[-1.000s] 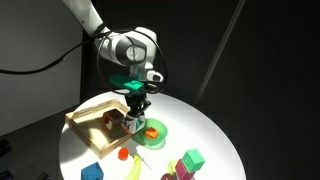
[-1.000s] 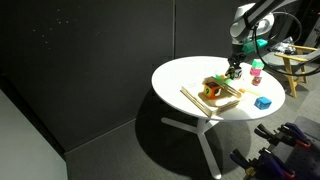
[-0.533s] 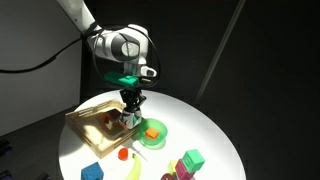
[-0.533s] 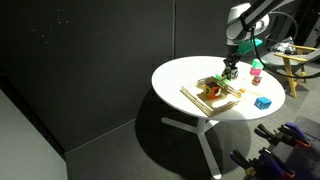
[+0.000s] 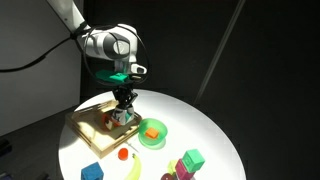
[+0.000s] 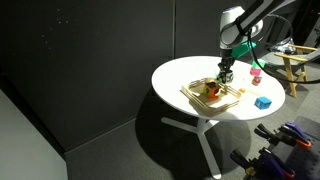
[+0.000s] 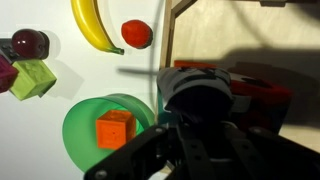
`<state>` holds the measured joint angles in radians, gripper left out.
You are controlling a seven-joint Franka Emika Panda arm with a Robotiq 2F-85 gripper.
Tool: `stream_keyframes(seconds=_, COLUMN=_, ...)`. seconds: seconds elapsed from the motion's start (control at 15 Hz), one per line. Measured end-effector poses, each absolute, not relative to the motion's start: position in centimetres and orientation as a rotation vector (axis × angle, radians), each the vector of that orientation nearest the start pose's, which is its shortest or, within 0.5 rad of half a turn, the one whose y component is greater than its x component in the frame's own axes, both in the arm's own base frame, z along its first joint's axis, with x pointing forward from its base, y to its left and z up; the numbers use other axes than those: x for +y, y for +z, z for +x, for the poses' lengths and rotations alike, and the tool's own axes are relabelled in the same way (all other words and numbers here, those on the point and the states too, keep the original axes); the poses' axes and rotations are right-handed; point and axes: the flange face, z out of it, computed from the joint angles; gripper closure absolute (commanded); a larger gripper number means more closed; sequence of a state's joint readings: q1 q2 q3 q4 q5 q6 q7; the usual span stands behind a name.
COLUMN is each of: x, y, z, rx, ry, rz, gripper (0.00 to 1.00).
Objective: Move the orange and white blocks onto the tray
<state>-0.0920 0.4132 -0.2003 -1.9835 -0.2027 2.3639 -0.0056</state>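
Note:
The light wooden tray (image 5: 86, 137) lies on the round white table and shows in both exterior views (image 6: 194, 97). Its bare floor fills the upper right of the wrist view (image 7: 245, 30). My gripper (image 5: 122, 106) hangs low over the tray (image 6: 224, 74). It is shut on the white block with a teal side, which shows past the dark jaws. The jaws (image 7: 196, 120) are in deep shadow. An orange block (image 6: 211, 89) sits inside the tray next to the gripper.
A round green dish (image 5: 158, 141) with an orange piece (image 7: 115, 128) lies beside the tray. A banana (image 7: 95, 28), a small red-orange ball (image 7: 136, 33), a green block (image 7: 33, 78), a dark red fruit (image 7: 30, 42) and a blue block (image 6: 263, 102) are near the table edge.
My gripper has moved from the edge of the green dish sideways to over the tray, with the white block in it.

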Motion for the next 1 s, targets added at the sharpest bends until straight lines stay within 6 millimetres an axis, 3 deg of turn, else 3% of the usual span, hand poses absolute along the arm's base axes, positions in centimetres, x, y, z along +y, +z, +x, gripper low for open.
stream_keyframes(seconds=0.47, x=-14.4, y=25.4, z=58.8, rx=0.160, ry=0.091, rz=-3.337, gripper=0.94)
stream_keyframes(seconds=1.0, x=-12.9, y=25.1, z=58.9, rx=0.146, ry=0.058, rz=-3.321, gripper=0.94)
